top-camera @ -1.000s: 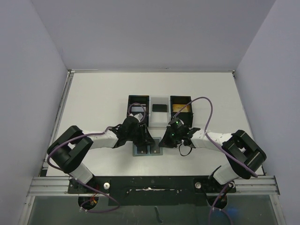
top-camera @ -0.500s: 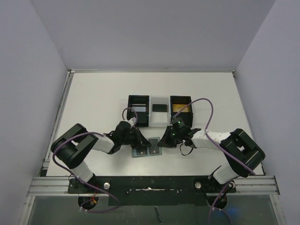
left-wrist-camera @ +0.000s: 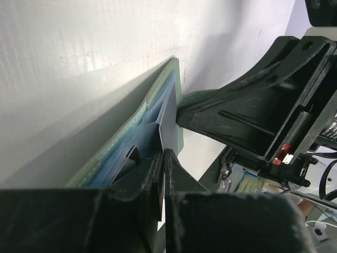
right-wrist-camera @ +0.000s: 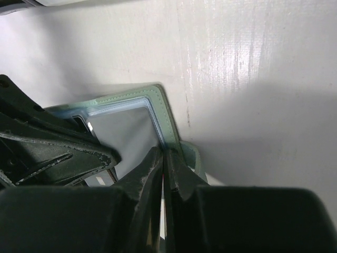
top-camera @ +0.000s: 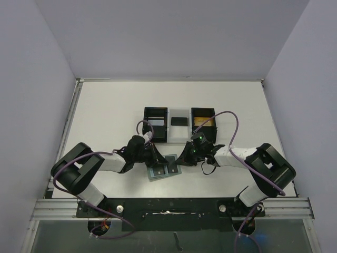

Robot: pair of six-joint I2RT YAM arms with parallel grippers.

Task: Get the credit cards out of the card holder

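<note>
Now the left gripper point(left-wrist-camera: 164, 158), open a second ago, is nipped shut on a pale card point(left-wrist-camera: 169, 118) poking from the card holder point(left-wrist-camera: 152, 105) on the table point(top-camera: 105, 116) between both arms, while the right gripper point(right-wrist-camera: 164, 158) clamps the holder's edge, so I reckon the pull-out can start.

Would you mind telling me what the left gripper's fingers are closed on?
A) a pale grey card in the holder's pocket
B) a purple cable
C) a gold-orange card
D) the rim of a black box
A: the left wrist view shows the left gripper shut on the pale grey card standing out of a pocket of the card holder.
</note>
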